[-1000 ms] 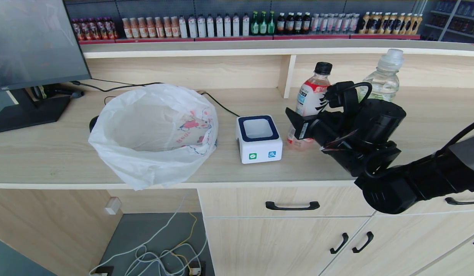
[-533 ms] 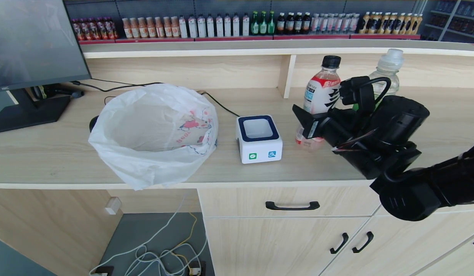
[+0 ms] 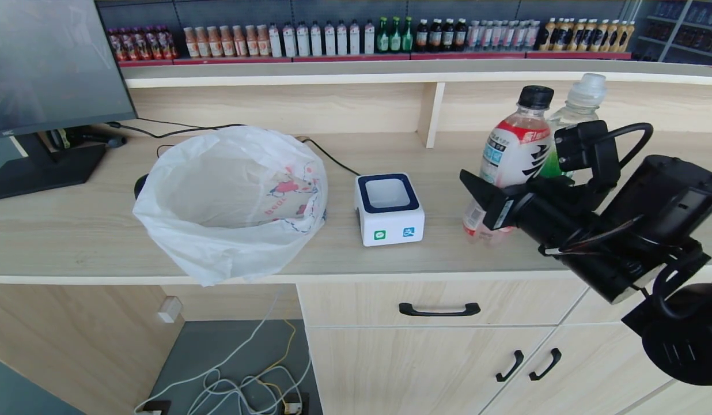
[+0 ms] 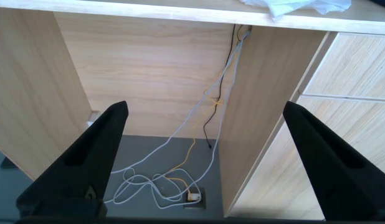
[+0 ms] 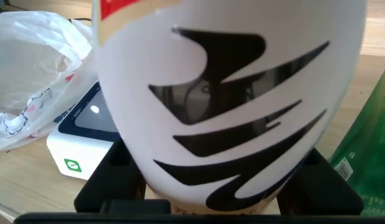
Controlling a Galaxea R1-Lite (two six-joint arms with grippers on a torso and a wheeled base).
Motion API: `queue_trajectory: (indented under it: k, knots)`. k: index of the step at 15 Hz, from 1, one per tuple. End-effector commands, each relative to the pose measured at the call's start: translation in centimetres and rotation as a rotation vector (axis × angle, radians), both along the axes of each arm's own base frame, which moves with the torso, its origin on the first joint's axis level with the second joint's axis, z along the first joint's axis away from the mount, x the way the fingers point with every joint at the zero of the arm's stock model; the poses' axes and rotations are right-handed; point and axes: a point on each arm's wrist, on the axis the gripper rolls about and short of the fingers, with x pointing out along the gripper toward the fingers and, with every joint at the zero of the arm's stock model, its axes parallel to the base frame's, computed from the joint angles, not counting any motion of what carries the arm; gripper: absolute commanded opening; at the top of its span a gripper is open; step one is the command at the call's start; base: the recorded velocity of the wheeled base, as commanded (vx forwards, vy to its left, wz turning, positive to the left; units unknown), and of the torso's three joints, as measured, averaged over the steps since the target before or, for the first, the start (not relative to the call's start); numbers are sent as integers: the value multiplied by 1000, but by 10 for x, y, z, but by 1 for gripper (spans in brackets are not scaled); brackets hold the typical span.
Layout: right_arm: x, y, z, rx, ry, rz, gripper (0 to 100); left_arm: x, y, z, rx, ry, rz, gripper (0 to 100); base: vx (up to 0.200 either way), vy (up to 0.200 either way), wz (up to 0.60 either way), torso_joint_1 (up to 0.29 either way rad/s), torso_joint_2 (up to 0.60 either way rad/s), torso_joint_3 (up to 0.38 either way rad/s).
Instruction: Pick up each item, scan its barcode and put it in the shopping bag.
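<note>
Your left claw is hanging low in front of the cupboards with its fingers spread wide and nothing between them, so it is sitting well apart from the work.

On the surface, the bag is standing with its mouth gaping upward. The scanner is sitting just at the bag's 3 o'clock, its window facing up.

The relation you are working with is this: from the bottle, the scanner is lying at 9 o'clock, near but not touching, and the bag is lying farther along that same line. Your right arm is the nearer one by far.

Your right claw is gripping the bottle around its lower body, fingers closed against either side of the label. The bottle's long axis is running nearly upright, with the cap leaning slightly toward 1 o'clock. Its base is hovering close to the surface. I am judging it lifted, though I cannot be sure.

In the right wrist view the bottle is crowding the lens, with the scanner beyond it. I cannot tell where the barcode is facing.

A second bottle is standing just behind, at 1 o'clock.
</note>
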Motion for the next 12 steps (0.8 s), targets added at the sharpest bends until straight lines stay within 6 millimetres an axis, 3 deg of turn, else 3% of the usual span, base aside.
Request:
queue_trajectory:
  k: [1,4,6,10,12]
  knots:
    - [-33,-12,8,9,-23,26,0,0,0,0,0,-1,0,100,0,0,0,0,0,0]
    - [-70,-28,2,1,-9,51,0,0,0,0,0,-1,0,100,0,0,0,0,0,0]
    - [-82,-33,2,-2,-17,78,0,0,0,0,0,-1,0,100,0,0,0,0,0,0]
    - [-106,-32,3,10,-27,147,0,0,0,0,0,1,0,100,0,0,0,0,0,0]
    - [-118,-23,2,80,11,279,0,0,0,0,0,-1,0,100,0,0,0,0,0,0]
